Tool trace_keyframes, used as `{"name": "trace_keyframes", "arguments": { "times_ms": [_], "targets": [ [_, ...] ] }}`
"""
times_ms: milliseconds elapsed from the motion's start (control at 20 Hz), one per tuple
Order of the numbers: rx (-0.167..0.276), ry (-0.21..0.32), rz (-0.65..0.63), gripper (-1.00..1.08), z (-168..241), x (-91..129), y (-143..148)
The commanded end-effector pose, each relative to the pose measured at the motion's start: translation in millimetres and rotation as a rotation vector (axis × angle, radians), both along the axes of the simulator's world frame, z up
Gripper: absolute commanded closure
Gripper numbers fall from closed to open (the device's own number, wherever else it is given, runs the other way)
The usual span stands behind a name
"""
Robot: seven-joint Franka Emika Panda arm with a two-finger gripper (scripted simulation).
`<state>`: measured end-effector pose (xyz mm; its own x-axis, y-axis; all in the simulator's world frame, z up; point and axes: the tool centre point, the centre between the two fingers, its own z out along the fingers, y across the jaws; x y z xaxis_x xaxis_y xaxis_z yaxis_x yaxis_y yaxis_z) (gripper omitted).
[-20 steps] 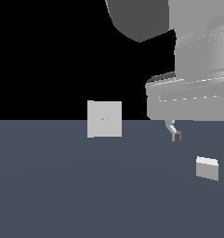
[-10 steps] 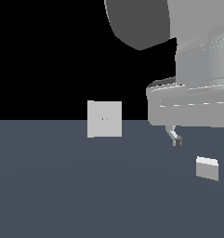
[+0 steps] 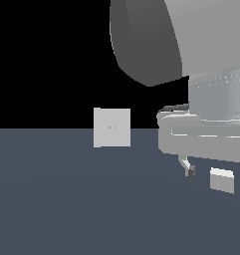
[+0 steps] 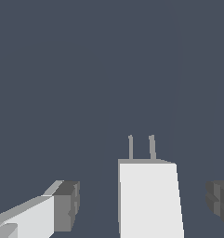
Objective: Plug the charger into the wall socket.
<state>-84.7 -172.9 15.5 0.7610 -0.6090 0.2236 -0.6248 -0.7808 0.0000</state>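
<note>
The charger (image 4: 149, 201) is a light-grey block with two thin prongs pointing away from the wrist camera. In the wrist view it lies on the floor between the two dark fingertips. My gripper (image 4: 142, 202) is open, with a gap on each side of the block, and touches nothing. In the exterior view the charger (image 3: 222, 180) lies on the floor at the right. One fingertip (image 3: 190, 171) hangs just to its left; the other is hidden. The wall socket (image 3: 111, 127) is an upright light-grey plate with two tiny dots, standing well off to the exterior view's left.
The dark grey floor (image 3: 66, 209) spreads around both things. The large grey arm and hand body (image 3: 206, 134) fill the exterior view's upper right and hide what lies behind them.
The hand has come down toward the floor. The visible fingertip now hangs level with the charger. The charger and the wall socket have not moved.
</note>
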Motion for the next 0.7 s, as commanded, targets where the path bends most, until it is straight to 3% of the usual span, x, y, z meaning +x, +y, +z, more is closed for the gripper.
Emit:
{"name": "trace_keyframes", "arguments": {
  "times_ms": [0, 50, 100, 650],
  "targets": [
    [0.000, -0.001, 0.000, -0.92, -3.7, 0.6, 0.0],
    [0.000, -0.001, 0.000, -0.92, -4.0, 0.6, 0.0],
    [0.000, -0.001, 0.000, 1.08, -4.0, 0.6, 0.0],
    [0.000, -0.002, 0.001, 1.08, -3.4, 0.8, 0.0]
  ]
}}
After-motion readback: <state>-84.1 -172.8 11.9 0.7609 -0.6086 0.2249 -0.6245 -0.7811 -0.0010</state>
